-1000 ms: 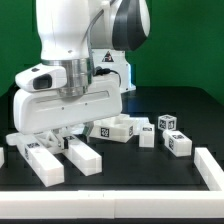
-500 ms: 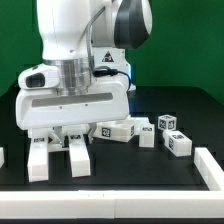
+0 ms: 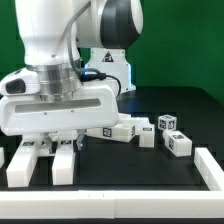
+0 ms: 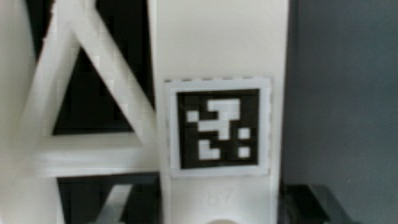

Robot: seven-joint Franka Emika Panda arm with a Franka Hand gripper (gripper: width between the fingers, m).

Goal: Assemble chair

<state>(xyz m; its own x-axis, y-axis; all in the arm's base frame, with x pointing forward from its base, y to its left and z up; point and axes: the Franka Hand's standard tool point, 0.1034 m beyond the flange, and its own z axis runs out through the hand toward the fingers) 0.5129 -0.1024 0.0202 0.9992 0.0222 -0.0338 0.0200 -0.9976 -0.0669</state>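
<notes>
My gripper (image 3: 47,143) is low over the black table, at the exterior view's left. It is shut on a white ladder-like chair frame (image 3: 63,166). Two thick bars of the frame stick out toward the front, the second one (image 3: 20,166) further left. In the wrist view the frame (image 4: 214,60) fills the picture, with a black-and-white tag (image 4: 217,128) on its wide bar. My gripper (image 4: 221,208) holds that bar, and the dark fingers (image 4: 338,205) show on either side of it. How high the frame is off the table is not clear.
Loose white chair parts with tags lie at the exterior view's right: a long block (image 3: 113,130), a small piece (image 3: 147,135), and two short blocks. A white rail (image 3: 208,168) runs along the right front.
My gripper has moved toward the exterior view's left and front, and the white frame has moved with it. The loose parts at the right have not moved.
</notes>
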